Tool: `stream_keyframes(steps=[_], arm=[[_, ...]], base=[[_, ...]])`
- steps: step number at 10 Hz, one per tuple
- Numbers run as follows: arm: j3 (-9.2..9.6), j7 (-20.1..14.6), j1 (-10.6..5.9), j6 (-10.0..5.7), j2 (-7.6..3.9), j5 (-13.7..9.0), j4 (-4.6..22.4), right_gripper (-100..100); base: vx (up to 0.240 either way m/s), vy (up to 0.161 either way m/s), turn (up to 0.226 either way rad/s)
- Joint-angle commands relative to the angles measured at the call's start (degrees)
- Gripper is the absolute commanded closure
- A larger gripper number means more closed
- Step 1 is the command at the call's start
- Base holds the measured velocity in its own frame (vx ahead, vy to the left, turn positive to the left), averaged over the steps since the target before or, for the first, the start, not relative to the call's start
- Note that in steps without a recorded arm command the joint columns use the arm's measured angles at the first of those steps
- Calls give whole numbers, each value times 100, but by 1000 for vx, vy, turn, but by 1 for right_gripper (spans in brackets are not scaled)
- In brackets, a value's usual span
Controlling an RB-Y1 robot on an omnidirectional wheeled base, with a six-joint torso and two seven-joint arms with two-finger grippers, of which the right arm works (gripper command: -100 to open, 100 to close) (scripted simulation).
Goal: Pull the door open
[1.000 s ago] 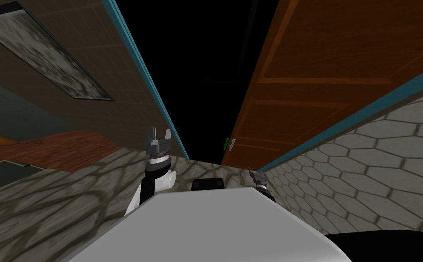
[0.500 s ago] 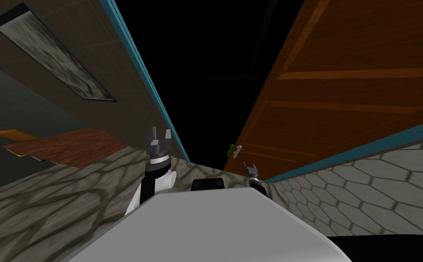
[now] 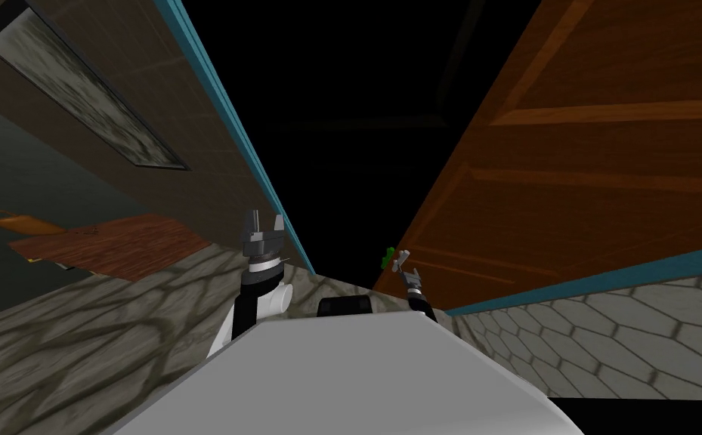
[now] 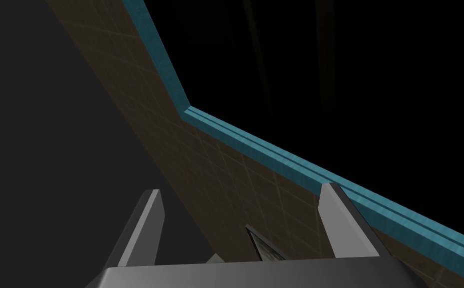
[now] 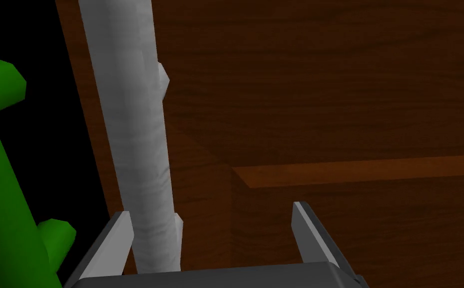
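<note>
Since second ago, right pincer (image 3: pixel 403 263) risen to door (image 3: pixel 568 189) handle (image 5: pixel 131 125); fingers apart, handle between them, beside one; left pincer (image 3: pixel 263 223) upright, apart.

House hallway, panelled wooden door (image 3: pixel 606 166), framed picture (image 3: pixel 85 91)

Brown wood-panelled door (image 5: pixel 325 100), standing shut.
Its pale grey bar handle (image 5: pixel 136 150) runs along the door's free edge and sits between the right gripper's (image 5: pixel 211 210) spread fingers, close against one finger.
</note>
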Motion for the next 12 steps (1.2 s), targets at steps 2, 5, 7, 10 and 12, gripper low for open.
stream_keyframes(steps=[2, 5, 7, 10, 12], arm=[[-32, 120, -20, 85, 24, -16, -327, -100], [-31, 116, -5, 77, 34, -18, -289, 100], [-31, 116, -5, 77, 34, -18, -289, 100], [-65, 112, 115, 79, -25, -53, -195, 100], [-75, 111, 147, 78, -41, -62, -171, 100]], base=[[69, 14, 93], [8, 0, 1], [-6, 0, 6], [-39, 7, -22], [-161, 22, -47]])
